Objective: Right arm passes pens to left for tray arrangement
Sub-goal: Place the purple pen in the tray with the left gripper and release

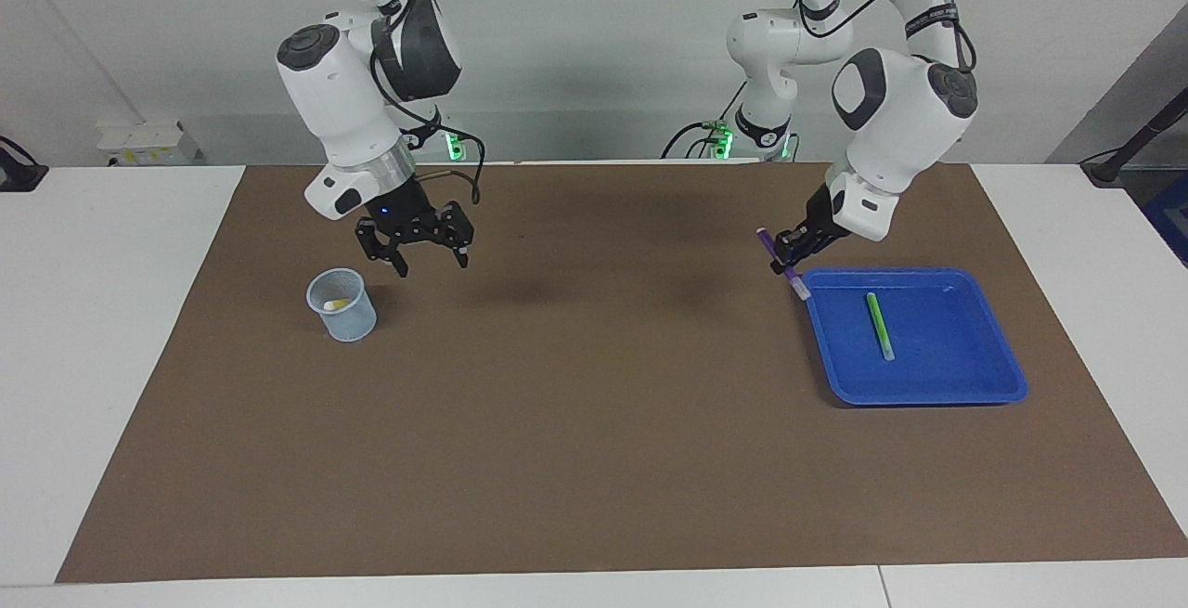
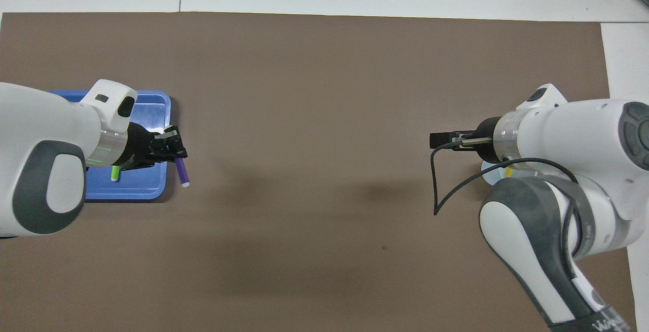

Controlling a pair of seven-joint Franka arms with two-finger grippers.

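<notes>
My left gripper [image 1: 789, 251] [image 2: 175, 149] is shut on the purple pen [image 1: 796, 285] [image 2: 182, 172]. It holds the pen tilted, pale end down, over the corner of the blue tray [image 1: 928, 399] [image 2: 127, 195] toward the table's middle. A green pen [image 1: 880, 325] [image 2: 115, 173] lies inside the tray. My right gripper [image 1: 432, 265] [image 2: 440, 139] hangs open and empty over the mat, just beside a small translucent cup [image 1: 357, 325] [image 2: 488, 168]. A yellow pen [image 1: 342, 304] [image 2: 507, 172] rests in that cup. In the overhead view the right arm covers most of the cup.
A brown mat [image 1: 594, 422] [image 2: 324, 68] covers most of the white table, with a wide bare stretch between cup and tray. The tray sits toward the left arm's end, the cup toward the right arm's end.
</notes>
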